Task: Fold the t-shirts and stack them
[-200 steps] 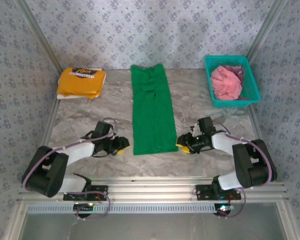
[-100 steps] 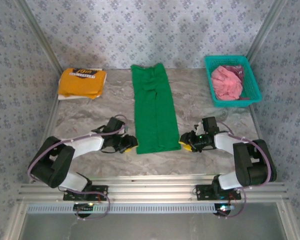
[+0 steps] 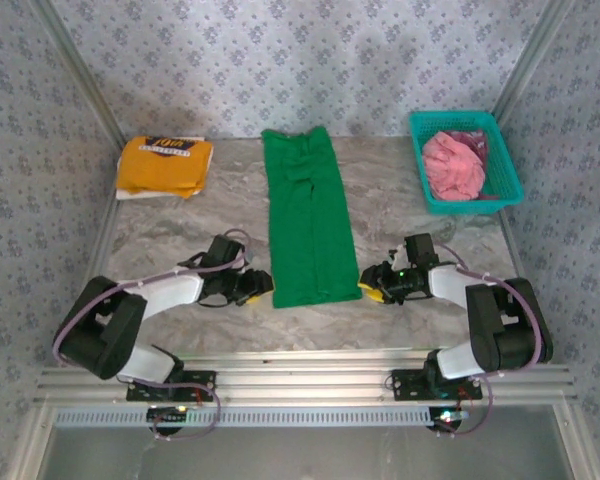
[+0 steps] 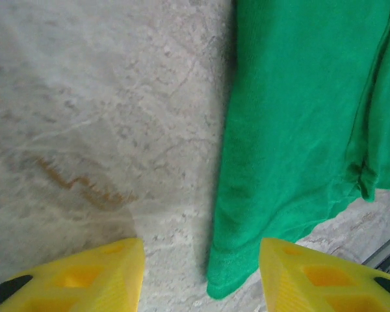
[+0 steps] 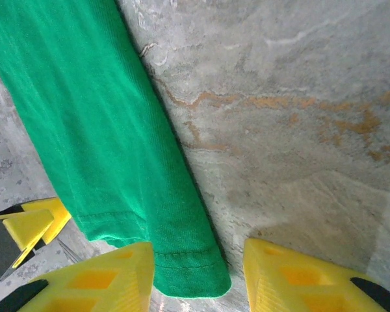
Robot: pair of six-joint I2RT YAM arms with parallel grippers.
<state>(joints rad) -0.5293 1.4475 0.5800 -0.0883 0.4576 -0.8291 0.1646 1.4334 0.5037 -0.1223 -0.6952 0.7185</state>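
A bright green t-shirt [image 3: 305, 220], folded into a long strip, lies down the middle of the table. My left gripper [image 3: 261, 288] is low at its near left corner. In the left wrist view that corner [image 4: 237, 276] lies on the marble between the spread yellow fingers [image 4: 84, 279] of my left gripper [image 4: 201, 276], nearer the right one. My right gripper [image 3: 368, 291] is at the near right corner. There the hem corner [image 5: 188, 270] lies between the open jaws of my right gripper [image 5: 198, 276], against the left finger. A folded yellow-orange t-shirt [image 3: 163, 165] lies at the back left. A pink t-shirt [image 3: 452, 165] is bunched in the basket.
The teal plastic basket [image 3: 510, 178] stands at the back right. Patterned walls close in the table's left, right and back sides. Bare marble [image 3: 180, 240] lies on both sides of the green strip. The aluminium rail [image 3: 300, 375] runs along the near edge.
My left gripper has slid right to the green t-shirt's near left corner. My right gripper has barely shifted at the near right corner. The green t-shirt's near end has shifted slightly right; the other shirts have not moved.
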